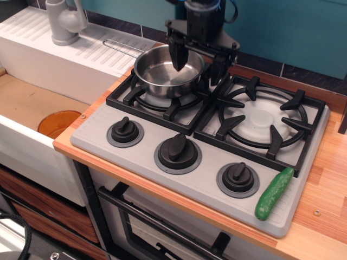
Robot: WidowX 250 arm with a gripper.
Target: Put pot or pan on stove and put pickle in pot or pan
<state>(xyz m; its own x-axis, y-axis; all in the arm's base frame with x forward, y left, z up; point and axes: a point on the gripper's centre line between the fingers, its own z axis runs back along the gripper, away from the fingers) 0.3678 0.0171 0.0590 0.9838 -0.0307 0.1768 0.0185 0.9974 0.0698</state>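
Observation:
The shiny steel pan (165,72) sits on the left burner of the grey stove (200,162), its wire handle (122,47) reaching back left over the white drainboard. My black gripper (198,58) is open and straddles the pan's far right rim: one finger (178,56) is inside the pan, the other (218,64) outside it by the grate. The green bumpy pickle (274,193) lies on the stove's front right corner, right of the third knob, far from the gripper.
A white sink unit with a grey tap (64,20) stands at the back left. An orange disc (58,123) lies in the sunken basin on the left. Three black knobs (177,151) line the stove's front. The right burner (262,120) carries nothing.

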